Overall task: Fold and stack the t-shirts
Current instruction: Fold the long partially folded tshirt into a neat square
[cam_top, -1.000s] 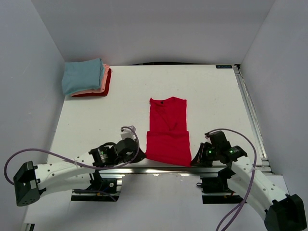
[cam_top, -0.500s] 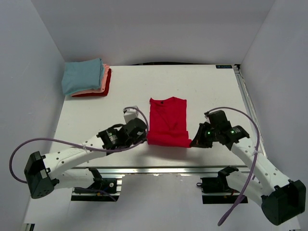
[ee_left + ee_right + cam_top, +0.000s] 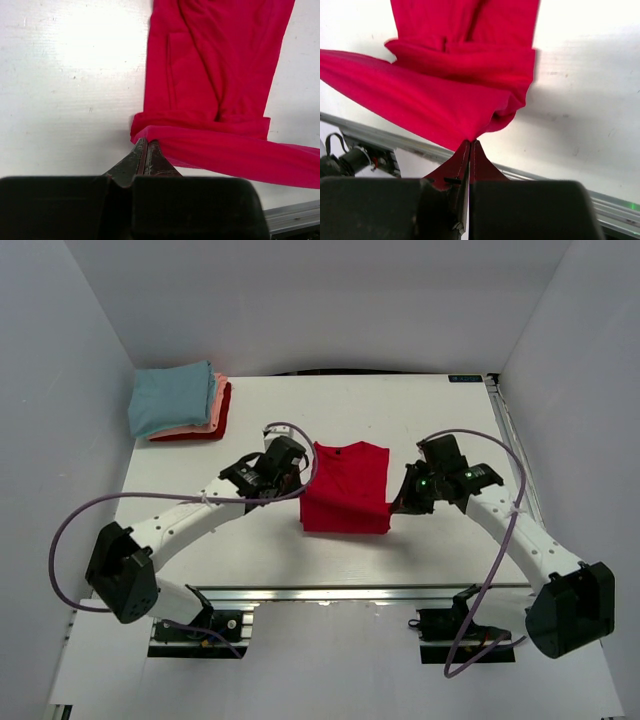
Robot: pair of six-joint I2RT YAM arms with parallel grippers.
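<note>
Red shirt point(image 3: 345, 490): it lies near the middle of the table point(image 3: 440, 420), collar toward the far side. Its sides are already folded in, so it forms a narrow strip. The near hem is lifted and carried over the body.
Reason for the hold: each gripper takes one corner of the near hem, so the edge hangs taut between them. It can be laid down straight, without wrinkles.
Left gripper point(image 3: 146, 145): the jaws are pressed together on the left hem corner, with only thin cloth between them.
Right gripper point(image 3: 471, 145): the jaws are closed in the same way, pinching the right hem corner. The cloth spreads out from the tips like a fan.
Left arm: it reaches far forward and inward from its base. The wrist is raised, just beside the left edge of the shirt.
Right arm: it mirrors the left one, stretched forward with the wrist beside the right edge. The two wrists stand about level with each other.
Step in hand: I judge it a bottom-to-top fold, about half way toward the collar.
Stack point(image 3: 180, 405): it waits in the far left corner, well apart from both arms. Light blue is on top, then salmon-pink, then red at the bottom.
Next need: probably both grippers must move evenly, or the hem will land crooked.
</note>
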